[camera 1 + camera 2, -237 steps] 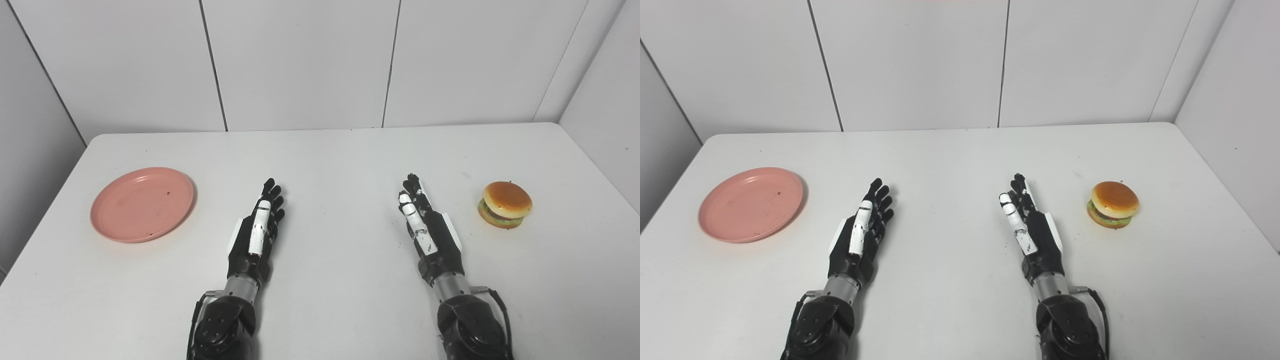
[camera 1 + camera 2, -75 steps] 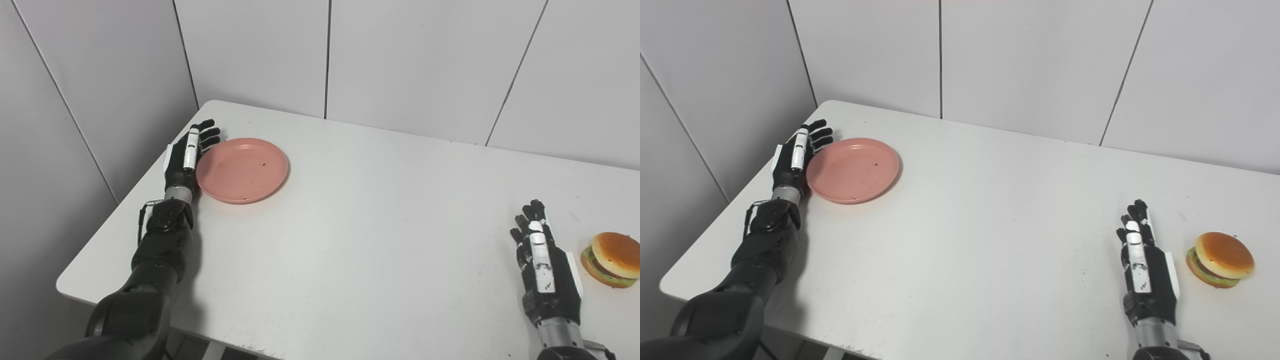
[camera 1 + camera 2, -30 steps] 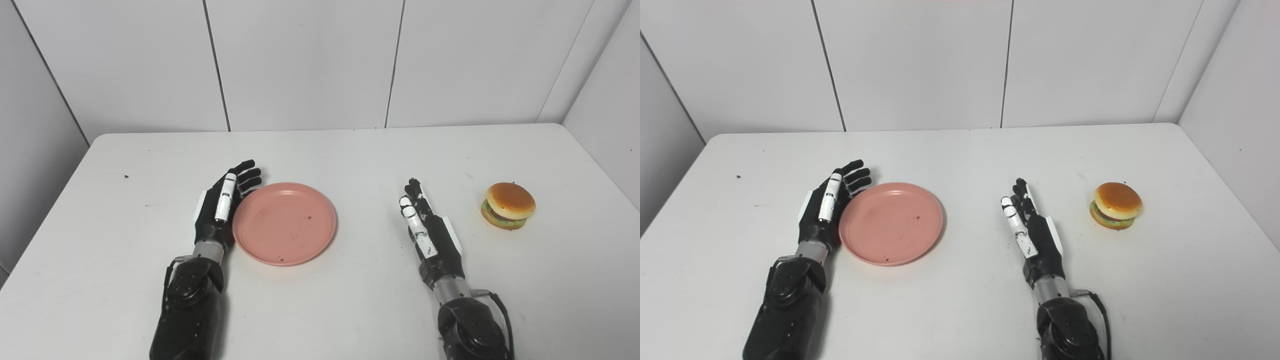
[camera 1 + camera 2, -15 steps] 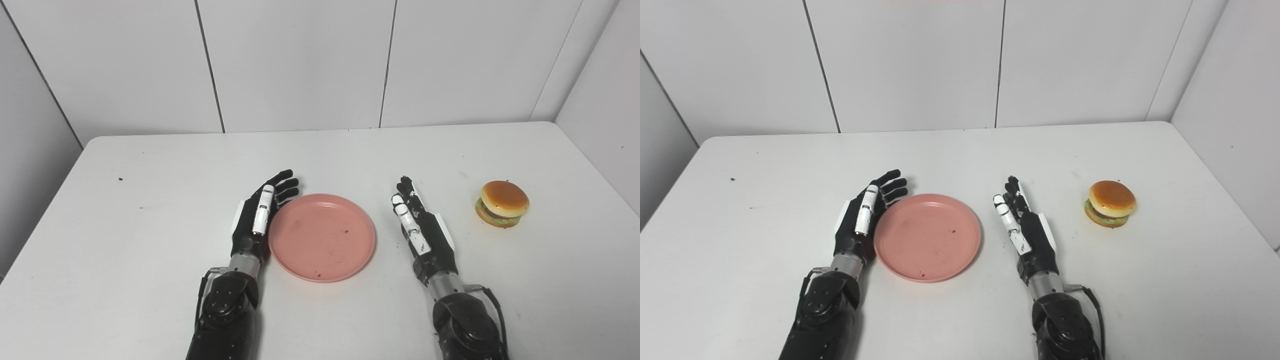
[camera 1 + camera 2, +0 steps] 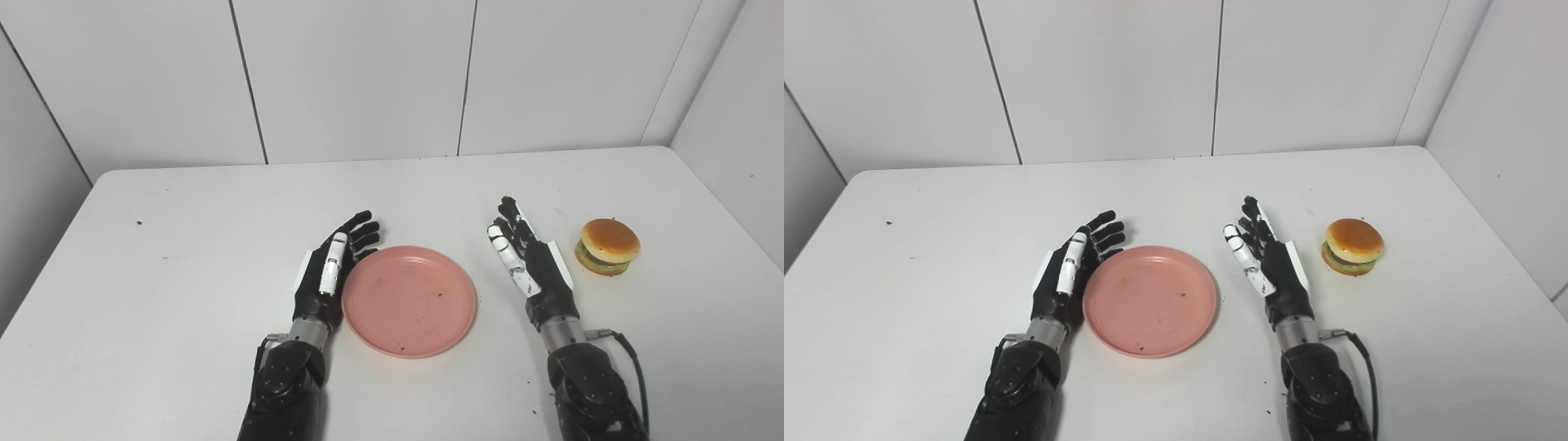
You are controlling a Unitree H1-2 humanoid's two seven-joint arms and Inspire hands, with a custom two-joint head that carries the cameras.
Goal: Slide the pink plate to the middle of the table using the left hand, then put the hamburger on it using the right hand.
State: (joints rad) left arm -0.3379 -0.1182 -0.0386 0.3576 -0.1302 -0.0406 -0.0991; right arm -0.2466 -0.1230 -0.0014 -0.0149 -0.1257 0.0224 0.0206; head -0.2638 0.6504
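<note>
Our open left hand (image 5: 331, 269) pressed the pink plate (image 5: 409, 300) sideways to slide it, while our right hand (image 5: 530, 266) waited open, holding nothing, beside the hamburger (image 5: 608, 246).

The left robot hand (image 5: 331, 269) lies low on its edge, palm facing inward to the right, fingers (image 5: 361, 228) spread apart and slightly curled, holding nothing; its dark forearm enters from the bottom edge; the right robot hand (image 5: 528, 263) is likewise on edge, palm facing left, fingers straight and parted, empty; a cable loops by its wrist.
</note>
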